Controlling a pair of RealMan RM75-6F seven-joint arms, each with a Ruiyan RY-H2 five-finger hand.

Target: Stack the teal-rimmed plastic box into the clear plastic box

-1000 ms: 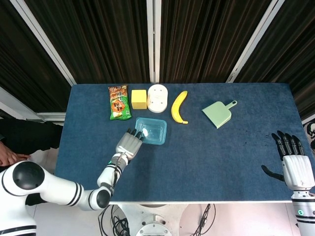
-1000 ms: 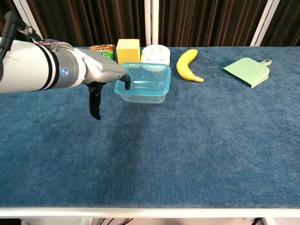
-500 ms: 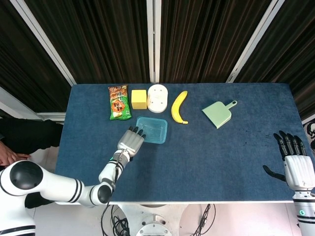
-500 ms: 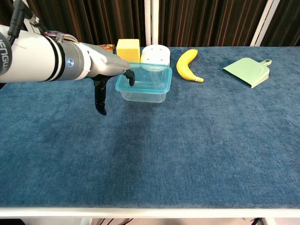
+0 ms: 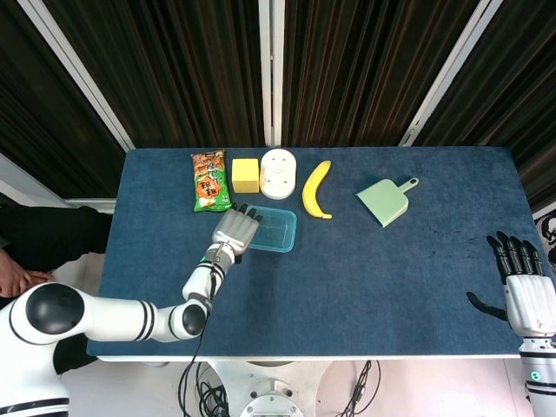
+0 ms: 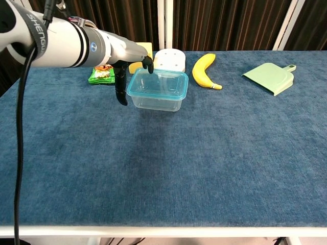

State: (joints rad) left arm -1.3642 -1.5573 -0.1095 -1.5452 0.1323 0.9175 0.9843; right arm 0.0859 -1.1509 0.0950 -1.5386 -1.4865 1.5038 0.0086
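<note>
Since one second ago, the left hand [image 5: 234, 229] has shifted toward the far edge of the blue desk [image 5: 391, 278], closer to the row of items.

Head view: left hand lies at the box's left end, fingers over its far-left corner, not gripping the rim. Box sits just in front of the yellow block [image 5: 246, 175] and white round object [image 5: 278, 173]; snack bag [image 5: 209, 181], banana [image 5: 316, 188] and green dustpan [image 5: 386, 200] lie in the same row. Right hand [image 5: 524, 291] rests well apart at the right edge, fingers spread, holding nothing.

Chest view: left hand [image 6: 127, 71] has one dark finger [image 6: 148, 64] hooked over the box [image 6: 157, 90] rim, another hanging outside its left wall.
</note>
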